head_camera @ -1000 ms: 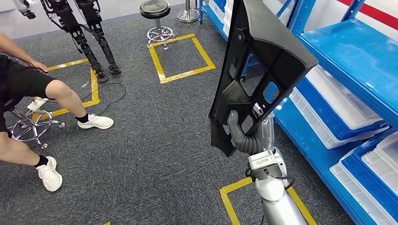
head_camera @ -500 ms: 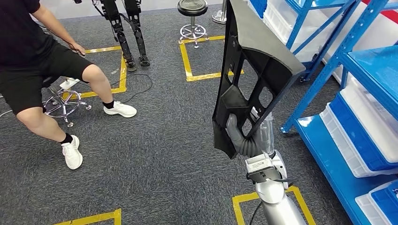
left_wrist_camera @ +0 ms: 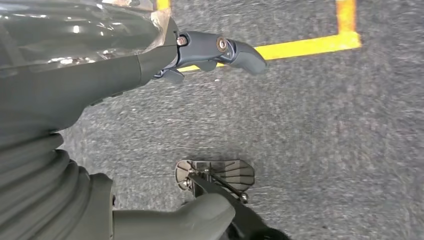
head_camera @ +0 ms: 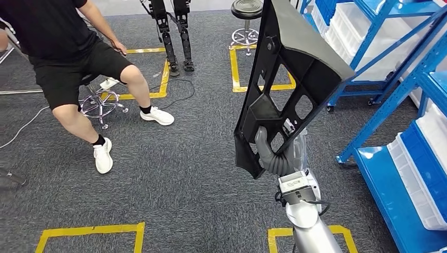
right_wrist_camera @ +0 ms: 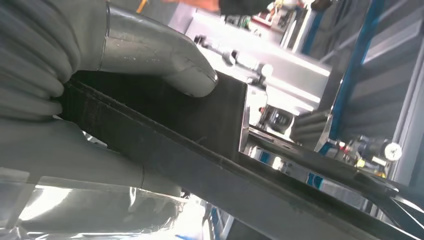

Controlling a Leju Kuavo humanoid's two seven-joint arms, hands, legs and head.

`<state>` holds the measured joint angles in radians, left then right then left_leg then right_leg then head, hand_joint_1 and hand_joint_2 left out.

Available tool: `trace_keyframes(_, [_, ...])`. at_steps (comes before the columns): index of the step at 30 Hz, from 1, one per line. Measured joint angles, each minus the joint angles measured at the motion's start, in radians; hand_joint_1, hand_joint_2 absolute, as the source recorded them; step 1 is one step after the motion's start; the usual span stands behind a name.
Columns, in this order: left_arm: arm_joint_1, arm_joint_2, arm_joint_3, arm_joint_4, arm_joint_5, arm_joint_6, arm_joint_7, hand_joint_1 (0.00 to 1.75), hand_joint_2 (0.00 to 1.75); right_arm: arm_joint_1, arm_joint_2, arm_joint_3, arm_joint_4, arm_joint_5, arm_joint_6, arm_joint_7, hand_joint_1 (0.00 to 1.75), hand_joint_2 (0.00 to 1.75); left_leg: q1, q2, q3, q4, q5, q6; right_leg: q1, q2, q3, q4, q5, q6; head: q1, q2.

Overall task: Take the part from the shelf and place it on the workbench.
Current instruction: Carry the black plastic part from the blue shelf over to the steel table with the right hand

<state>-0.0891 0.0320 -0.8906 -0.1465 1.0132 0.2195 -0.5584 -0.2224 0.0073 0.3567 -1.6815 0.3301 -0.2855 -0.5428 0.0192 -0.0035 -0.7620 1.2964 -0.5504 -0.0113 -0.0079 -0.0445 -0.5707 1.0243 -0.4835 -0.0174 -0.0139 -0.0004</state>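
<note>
Gripping near its lower end, the right hand (head_camera: pixel 270 153) holds a long black plastic part (head_camera: pixel 287 79) upright above carpet. A left hand (left_wrist_camera: pixel 125 75) hangs open, empty. Blue shelving (head_camera: pixel 400 89) should be kept wide of the part.

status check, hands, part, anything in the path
Right hand grips the black part, held upright off the shelf. Left hand holds nothing, fingers apart. Seated person and stool ahead; no workbench visible yet.
</note>
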Motion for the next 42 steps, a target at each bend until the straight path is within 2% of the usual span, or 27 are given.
trace_keyframes(1, [0.000, 0.000, -0.001, 0.000, 0.000, 0.004, 0.004, 0.00, 1.75, 0.000, 0.001, 0.000, 0.000, -0.002, 0.001, -0.002, 1.75, 1.75, 0.000, 0.005, 0.023, -0.040, 0.024, 0.002, 0.002, -0.011, 0.000, 0.000, -0.001, -0.001, 0.000, 0.000])
trace_keyframes(3, [0.000, 0.000, -0.001, 0.000, 0.001, 0.011, 0.014, 0.00, 1.75, 0.000, 0.007, 0.000, -0.003, -0.008, 0.002, -0.012, 1.75, 1.75, -0.005, 0.035, 0.100, -0.174, 0.076, 0.013, 0.007, -0.031, 0.002, 0.000, -0.003, 0.000, 0.001, 0.000])
trace_keyframes(4, [-0.001, 0.000, -0.002, 0.000, 0.001, 0.015, 0.018, 0.00, 1.75, -0.001, 0.009, 0.000, -0.008, -0.010, 0.002, -0.020, 1.75, 1.75, -0.009, 0.049, 0.128, -0.225, 0.091, 0.019, 0.010, -0.039, 0.002, 0.001, -0.004, 0.002, 0.002, 0.000])
trace_keyframes(5, [-0.001, 0.000, -0.002, 0.000, 0.001, 0.018, 0.020, 0.00, 1.75, -0.001, 0.012, 0.000, -0.014, -0.013, 0.002, -0.027, 1.75, 1.75, -0.014, 0.058, 0.142, -0.253, 0.096, 0.026, 0.012, -0.047, 0.003, 0.001, -0.006, 0.006, 0.002, 0.000])
trace_keyframes(6, [-0.002, 0.000, -0.002, 0.000, 0.002, 0.022, 0.022, 0.00, 1.75, -0.001, 0.014, 0.000, -0.022, -0.015, 0.002, -0.032, 1.75, 1.75, -0.018, 0.056, 0.144, -0.261, 0.096, 0.032, 0.013, -0.055, 0.004, 0.000, -0.007, 0.010, 0.003, 0.000])
trace_keyframes(8, [0.000, 0.000, -0.002, 0.000, 0.003, 0.030, 0.022, 0.00, 1.75, -0.006, 0.018, -0.001, -0.038, -0.017, 0.002, -0.035, 1.75, 1.75, -0.019, 0.035, 0.148, -0.274, 0.103, 0.044, 0.011, -0.063, 0.006, -0.001, -0.010, 0.020, 0.003, 0.000])
trace_keyframes(10, [0.000, -0.001, -0.002, 0.000, 0.003, 0.038, 0.021, 0.00, 1.75, -0.015, 0.020, -0.003, -0.049, -0.018, 0.002, -0.033, 1.75, 1.75, -0.014, 0.017, 0.160, -0.292, 0.114, 0.054, 0.009, -0.027, -0.005, 0.033, -0.031, 0.024, 0.004, 0.000])
trace_keyframes(12, [-0.003, -0.002, -0.003, 0.000, 0.003, 0.042, 0.021, 0.00, 1.75, -0.024, 0.019, -0.007, -0.054, -0.019, 0.002, -0.032, 1.75, 1.75, -0.011, -0.002, 0.166, -0.300, 0.120, 0.059, 0.005, 0.020, -0.055, 0.142, -0.079, 0.019, 0.007, 0.000])
trace_keyframes(14, [-0.005, -0.002, -0.003, 0.000, 0.006, 0.046, 0.021, 0.00, 1.75, -0.026, 0.016, -0.010, -0.055, -0.019, 0.002, -0.031, 1.75, 1.75, -0.011, -0.027, 0.166, -0.299, 0.121, 0.060, 0.001, 0.035, -0.115, 0.259, -0.119, 0.021, 0.009, 0.000])
trace_keyframes(15, [-0.004, -0.002, -0.003, 0.000, 0.009, 0.048, 0.021, 0.00, 1.75, -0.026, 0.015, -0.011, -0.056, -0.019, 0.002, -0.030, 1.75, 1.75, -0.010, -0.041, 0.166, -0.298, 0.121, 0.060, -0.003, 0.037, -0.125, 0.273, -0.116, 0.028, 0.009, 0.000])
trace_keyframes(16, [-0.004, -0.003, -0.003, 0.000, 0.011, 0.050, 0.021, 0.00, 1.75, -0.027, 0.015, -0.011, -0.056, -0.019, 0.002, -0.030, 1.75, 1.75, -0.009, -0.055, 0.167, -0.297, 0.120, 0.058, -0.007, 0.040, -0.115, 0.247, -0.098, 0.039, 0.009, 0.000])
trace_keyframes(18, [-0.004, -0.004, -0.003, 0.000, 0.013, 0.053, 0.021, 0.00, 1.75, -0.027, 0.015, -0.011, -0.058, -0.019, 0.002, -0.030, 1.75, 1.75, -0.004, -0.082, 0.166, -0.289, 0.116, 0.050, -0.019, 0.063, -0.056, 0.116, -0.040, 0.062, 0.010, 0.000])
trace_keyframes(19, [-0.004, -0.004, -0.003, 0.000, 0.014, 0.054, 0.022, 0.00, 1.75, -0.028, 0.015, -0.011, -0.059, -0.019, 0.001, -0.030, 1.75, 1.75, -0.004, -0.094, 0.163, -0.283, 0.112, 0.043, -0.023, 0.077, -0.028, 0.058, -0.018, 0.065, 0.011, 0.000])
trace_keyframes(21, [-0.002, -0.004, -0.003, 0.000, 0.019, 0.058, 0.024, 0.00, 1.75, -0.029, 0.016, -0.011, -0.061, -0.018, 0.000, -0.030, 1.75, 1.75, -0.004, -0.112, 0.154, -0.275, 0.109, 0.028, -0.022, 0.091, -0.006, 0.012, -0.003, 0.054, 0.012, 0.000])
trace_keyframes(23, [0.002, -0.004, -0.003, 0.000, 0.022, 0.062, 0.029, 0.00, 1.75, -0.031, 0.018, -0.011, -0.063, -0.019, -0.001, -0.030, 1.75, 1.75, -0.001, -0.119, 0.148, -0.274, 0.110, 0.019, -0.018, 0.075, -0.006, 0.012, 0.000, 0.038, 0.011, 0.000])
trace_keyframes(25, [0.003, -0.005, -0.003, 0.000, 0.025, 0.066, 0.034, 0.00, 1.75, -0.034, 0.023, -0.012, -0.065, -0.019, -0.002, -0.029, 1.75, 1.75, 0.000, -0.076, 0.134, -0.244, 0.091, 0.013, -0.018, 0.058, -0.004, 0.008, 0.002, 0.025, 0.008, 0.000])
trace_keyframes(27, [0.001, -0.005, -0.003, 0.000, 0.030, 0.068, 0.035, 0.00, 1.75, -0.034, 0.026, -0.012, -0.067, -0.019, -0.004, -0.029, 1.75, 1.75, -0.002, -0.019, 0.084, -0.138, 0.035, 0.009, -0.012, 0.038, -0.002, 0.007, 0.000, 0.012, 0.005, 0.000])
trace_keyframes(29, [0.000, -0.005, -0.003, 0.000, 0.034, 0.069, 0.036, 0.00, 1.75, -0.031, 0.026, -0.012, -0.068, -0.019, -0.005, -0.028, 1.75, 1.75, -0.001, -0.002, 0.019, -0.010, -0.017, 0.010, -0.004, 0.015, -0.002, 0.007, -0.002, 0.004, 0.003, 0.000])
trace_keyframes(30, [0.001, -0.006, -0.003, 0.000, 0.034, 0.070, 0.036, 0.00, 1.75, -0.029, 0.026, -0.012, -0.068, -0.019, -0.005, -0.027, 1.75, 1.75, -0.002, 0.000, 0.003, 0.020, -0.021, 0.012, -0.001, 0.003, -0.002, 0.007, -0.004, 0.002, 0.003, 0.000])
trace_keyframes(31, [0.001, -0.006, -0.003, 0.000, 0.034, 0.071, 0.036, 0.00, 1.75, -0.028, 0.026, -0.012, -0.068, -0.019, -0.005, -0.027, 1.75, 1.75, -0.003, 0.002, 0.010, 0.003, -0.003, 0.017, 0.003, -0.009, -0.001, 0.007, -0.005, 0.000, 0.003, 0.000])
trace_keyframes(32, [0.001, -0.006, -0.004, 0.000, 0.035, 0.072, 0.036, 0.00, 1.75, -0.028, 0.026, -0.012, -0.068, -0.018, -0.005, -0.026, 1.75, 1.75, -0.006, 0.009, 0.037, -0.048, 0.027, 0.024, 0.006, -0.020, 0.000, 0.007, -0.007, -0.002, 0.004, 0.000])
trace_keyframes(34, [0.000, -0.005, -0.004, 0.000, 0.035, 0.074, 0.035, 0.00, 1.75, -0.031, 0.028, -0.012, -0.069, -0.016, -0.005, -0.021, 1.75, 1.75, -0.020, 0.051, 0.113, -0.189, 0.081, 0.040, 0.012, -0.039, 0.005, 0.007, -0.011, -0.003, 0.004, 0.000])
trace_keyframes(36, [-0.003, -0.004, -0.004, 0.000, 0.035, 0.075, 0.032, 0.00, 1.75, -0.034, 0.029, -0.012, -0.069, -0.015, -0.004, -0.015, 1.75, 1.75, -0.034, 0.076, 0.145, -0.255, 0.094, 0.051, 0.017, -0.057, 0.006, 0.007, -0.015, 0.002, 0.004, 0.000])
trace_keyframes(38, [-0.004, -0.004, -0.004, 0.000, 0.035, 0.076, 0.031, 0.00, 1.75, -0.037, 0.030, -0.012, -0.070, -0.016, -0.003, -0.011, 1.75, 1.75, -0.038, 0.055, 0.145, -0.265, 0.096, 0.056, 0.019, -0.077, 0.011, 0.002, -0.017, 0.008, 0.004, 0.000])
trace_keyframes(39, [-0.003, -0.004, -0.004, 0.000, 0.035, 0.078, 0.029, 0.00, 1.75, -0.040, 0.031, -0.013, -0.069, -0.017, -0.002, -0.009, 1.75, 1.75, -0.035, 0.043, 0.150, -0.273, 0.102, 0.059, 0.019, -0.072, 0.011, 0.004, -0.019, 0.012, 0.004, 0.000])
trace_keyframes(40, [-0.002, -0.005, -0.004, 0.000, 0.035, 0.080, 0.027, 0.00, 1.75, -0.045, 0.032, -0.013, -0.068, -0.018, -0.002, -0.007, 1.75, 1.75, -0.031, 0.032, 0.156, -0.283, 0.108, 0.063, 0.018, -0.051, 0.006, 0.019, -0.028, 0.014, 0.005, 0.000])
trace_keyframes(42, [-0.005, -0.006, -0.005, 0.000, 0.034, 0.084, 0.021, 0.00, 1.75, -0.054, 0.028, -0.016, -0.065, -0.024, -0.002, -0.004, 1.75, 1.75, -0.023, 0.009, 0.166, -0.297, 0.118, 0.069, 0.013, 0.009, -0.035, 0.109, -0.068, 0.013, 0.008, 0.000])
